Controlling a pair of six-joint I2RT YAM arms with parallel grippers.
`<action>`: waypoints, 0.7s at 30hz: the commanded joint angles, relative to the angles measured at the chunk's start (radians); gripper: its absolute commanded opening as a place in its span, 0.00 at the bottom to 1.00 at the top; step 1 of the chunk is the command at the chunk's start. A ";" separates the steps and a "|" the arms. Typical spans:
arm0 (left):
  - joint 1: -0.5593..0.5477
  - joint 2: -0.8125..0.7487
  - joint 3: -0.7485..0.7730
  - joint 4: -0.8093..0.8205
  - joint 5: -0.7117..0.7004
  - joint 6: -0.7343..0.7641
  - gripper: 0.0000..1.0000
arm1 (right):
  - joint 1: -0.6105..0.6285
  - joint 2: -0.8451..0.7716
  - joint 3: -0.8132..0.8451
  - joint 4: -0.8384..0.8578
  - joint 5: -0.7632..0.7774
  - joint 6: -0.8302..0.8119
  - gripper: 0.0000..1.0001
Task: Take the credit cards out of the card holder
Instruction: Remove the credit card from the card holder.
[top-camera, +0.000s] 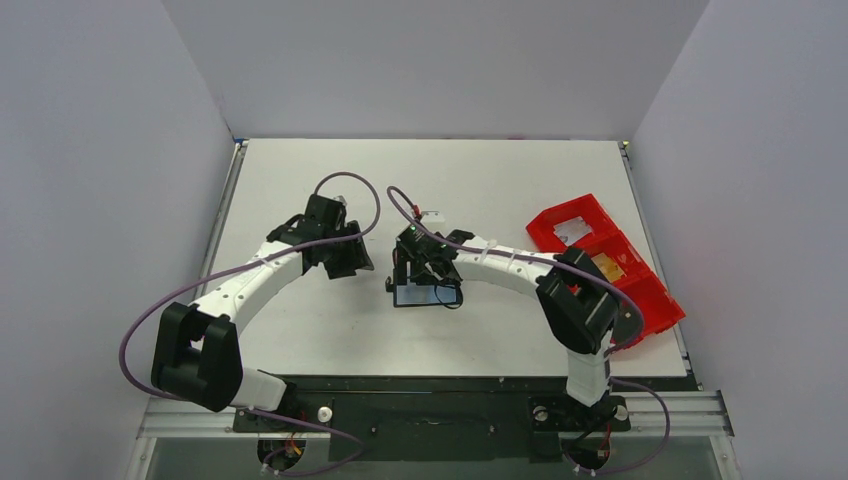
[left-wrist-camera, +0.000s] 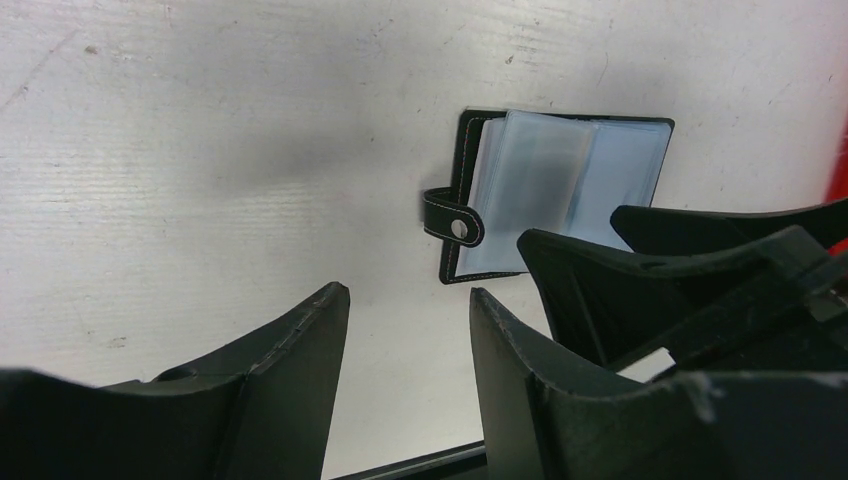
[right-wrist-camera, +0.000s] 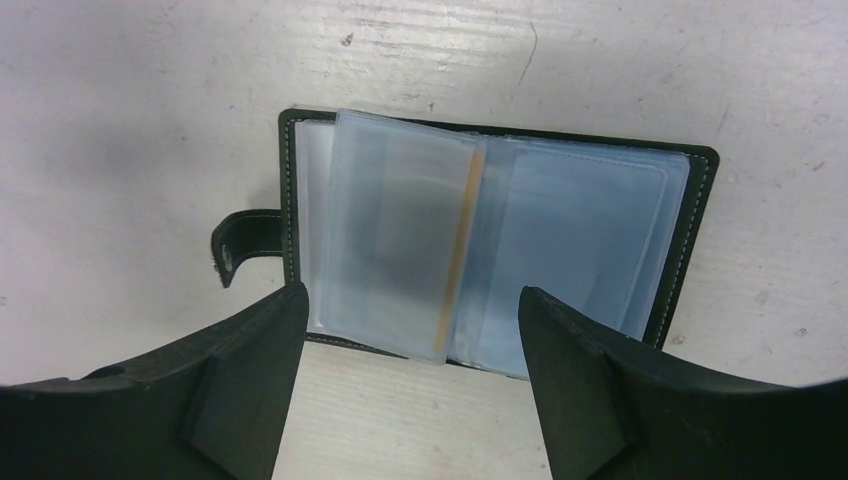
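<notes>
The card holder (top-camera: 428, 294) lies open and flat on the white table, its black closing tab (right-wrist-camera: 240, 245) sticking out to one side. Clear blue-grey plastic sleeves (right-wrist-camera: 400, 240) fan up from its inner face, and a thin tan strip (right-wrist-camera: 462, 240) runs along the edge of the raised sleeve. No credit card shows clearly. My right gripper (right-wrist-camera: 412, 292) hovers open just off the holder's near edge, with nothing between its fingers. To the left of the card holder (left-wrist-camera: 560, 190), my left gripper (left-wrist-camera: 410, 292) is open and empty over bare table. The right fingers (left-wrist-camera: 600, 270) cover the holder's corner there.
A red plastic compartment tray (top-camera: 645, 300) stands at the right edge of the table, with a pale item (top-camera: 572, 232) and a yellowish item (top-camera: 608, 262) in its compartments. White walls enclose the table on three sides.
</notes>
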 joint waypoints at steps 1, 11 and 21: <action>0.008 -0.027 -0.009 0.033 0.016 0.011 0.45 | 0.010 0.037 0.039 -0.002 0.019 0.001 0.72; 0.008 -0.018 -0.011 0.037 0.029 0.007 0.45 | 0.027 0.099 0.065 -0.017 0.036 0.007 0.62; 0.008 -0.014 -0.014 0.040 0.041 0.003 0.45 | 0.032 0.155 0.063 -0.056 0.052 0.012 0.37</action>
